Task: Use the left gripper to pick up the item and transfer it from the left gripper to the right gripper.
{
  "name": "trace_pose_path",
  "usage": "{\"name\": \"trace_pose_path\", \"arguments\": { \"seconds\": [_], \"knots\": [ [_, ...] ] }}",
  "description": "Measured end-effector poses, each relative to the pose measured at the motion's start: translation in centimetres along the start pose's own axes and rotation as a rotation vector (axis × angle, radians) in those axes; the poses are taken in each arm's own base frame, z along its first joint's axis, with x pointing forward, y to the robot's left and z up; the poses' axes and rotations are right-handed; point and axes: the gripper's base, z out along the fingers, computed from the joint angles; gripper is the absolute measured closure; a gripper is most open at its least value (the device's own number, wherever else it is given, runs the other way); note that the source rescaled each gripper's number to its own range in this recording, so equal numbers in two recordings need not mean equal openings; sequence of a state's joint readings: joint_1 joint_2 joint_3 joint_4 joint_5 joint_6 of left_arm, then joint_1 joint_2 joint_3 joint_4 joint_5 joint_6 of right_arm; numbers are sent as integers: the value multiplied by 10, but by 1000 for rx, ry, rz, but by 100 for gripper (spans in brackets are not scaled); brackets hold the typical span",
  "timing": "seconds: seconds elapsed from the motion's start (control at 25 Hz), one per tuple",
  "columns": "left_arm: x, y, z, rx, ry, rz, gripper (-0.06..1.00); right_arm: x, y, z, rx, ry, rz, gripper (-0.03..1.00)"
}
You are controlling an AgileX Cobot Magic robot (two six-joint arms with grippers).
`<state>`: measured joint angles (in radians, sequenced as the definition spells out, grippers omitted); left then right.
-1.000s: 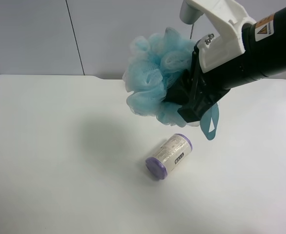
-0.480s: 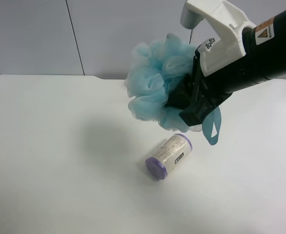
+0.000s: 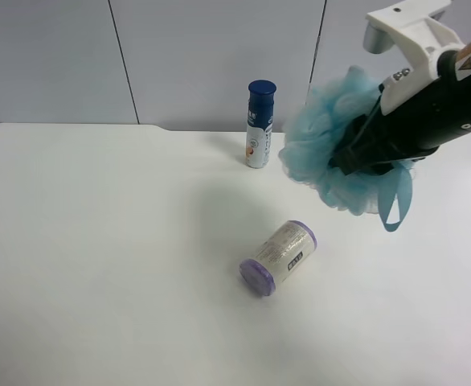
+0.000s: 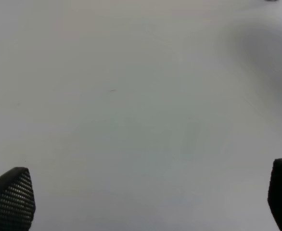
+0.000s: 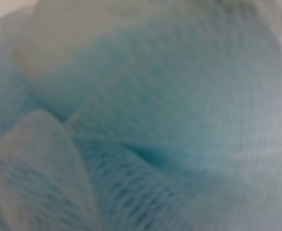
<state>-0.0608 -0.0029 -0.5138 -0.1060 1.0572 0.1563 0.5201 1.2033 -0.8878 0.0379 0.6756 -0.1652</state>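
The light blue mesh bath pouf point(image 3: 332, 153) hangs in the air at the right of the exterior high view, held by the right gripper point(image 3: 362, 154), the black arm with the white housing. Its ribbon loop point(image 3: 395, 201) dangles below. The pouf fills the right wrist view point(image 5: 146, 125), hiding the fingers there. The left gripper point(image 4: 146, 197) shows only in the left wrist view: its two black fingertips point(image 4: 11, 197) are wide apart over bare white table, holding nothing. The left arm is out of the exterior high view.
A purple-capped cylindrical bottle point(image 3: 279, 256) lies on its side on the white table point(image 3: 99, 257), below and left of the pouf. A blue-capped white bottle point(image 3: 259, 124) stands upright near the table's far edge, left of the pouf.
The right arm has carried the pouf to the right and slightly down, uncovering the blue-capped bottle behind it. The purple-capped bottle has not moved.
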Motion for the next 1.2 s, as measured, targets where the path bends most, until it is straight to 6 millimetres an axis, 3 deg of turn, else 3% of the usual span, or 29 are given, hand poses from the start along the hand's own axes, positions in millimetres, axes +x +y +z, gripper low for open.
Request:
{"name": "trace_pose_path", "arguments": {
  "seconds": [0.24,0.36,0.64,0.96,1.2],
  "knots": [
    [0,0,0,0,0,0,-3,14,-50,11,112,91,156,97],
    [0,0,0,0,0,0,-3,20,-64,24,130,143,193,97],
    [0,0,0,0,0,0,-3,34,-95,80,157,216,260,97],
    [0,0,0,0,0,-2,-3,47,-113,127,179,212,254,97],
    [1,0,1,0,4,-2,-3,53,-117,151,181,203,189,97]
  ]
}}
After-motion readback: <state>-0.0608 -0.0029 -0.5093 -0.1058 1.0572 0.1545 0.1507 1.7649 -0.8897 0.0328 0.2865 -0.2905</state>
